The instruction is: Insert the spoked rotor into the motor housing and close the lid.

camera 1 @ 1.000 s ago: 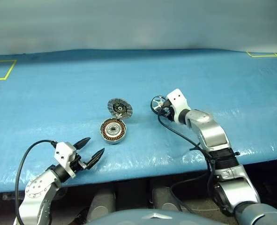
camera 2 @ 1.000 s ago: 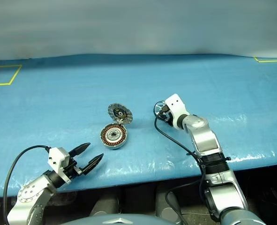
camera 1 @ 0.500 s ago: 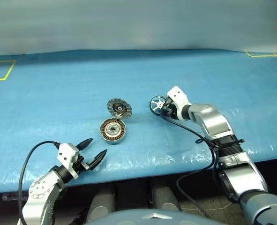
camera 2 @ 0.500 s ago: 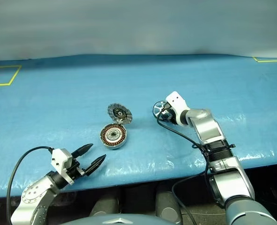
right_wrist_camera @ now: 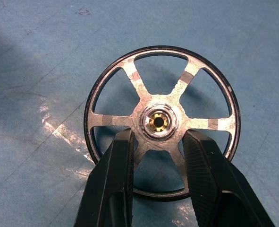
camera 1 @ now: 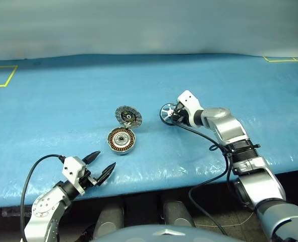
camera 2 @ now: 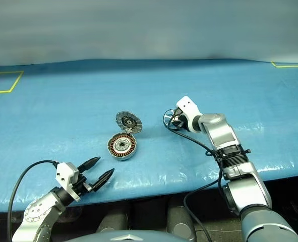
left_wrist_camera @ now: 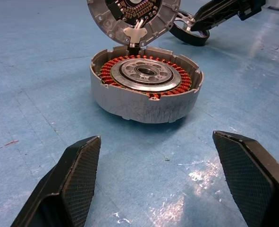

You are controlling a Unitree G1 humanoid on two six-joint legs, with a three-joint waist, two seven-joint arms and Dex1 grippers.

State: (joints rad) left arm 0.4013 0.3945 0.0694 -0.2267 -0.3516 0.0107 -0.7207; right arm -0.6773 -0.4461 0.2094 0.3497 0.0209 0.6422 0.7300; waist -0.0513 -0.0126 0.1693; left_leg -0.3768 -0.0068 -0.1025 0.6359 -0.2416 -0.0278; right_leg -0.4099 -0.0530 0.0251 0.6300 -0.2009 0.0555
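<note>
The spoked rotor (camera 1: 167,112) lies flat on the blue table, right of the motor housing (camera 1: 121,140). My right gripper (camera 1: 175,117) reaches down onto it. In the right wrist view its fingers (right_wrist_camera: 115,179) stand open at either side of the rotor's hub (right_wrist_camera: 159,122), close to it, over the gaps between spokes. The housing (left_wrist_camera: 146,87) shows copper windings around a silver centre. Its lid (camera 1: 128,116) stands tilted open on the hinge at the far side. My left gripper (camera 1: 103,160) hovers open near the table's front edge, pointing at the housing with nothing between its fingers.
A blue sheet covers the table (camera 1: 63,101). Yellow tape marks sit at the far left corner (camera 1: 2,75) and far right corner (camera 1: 285,59). The table's front edge (camera 1: 154,189) runs just behind my left gripper.
My right gripper's wrist has turned toward the left over the rotor, its elbow has swung outward, and its fingers have narrowed. The left gripper has stayed put.
</note>
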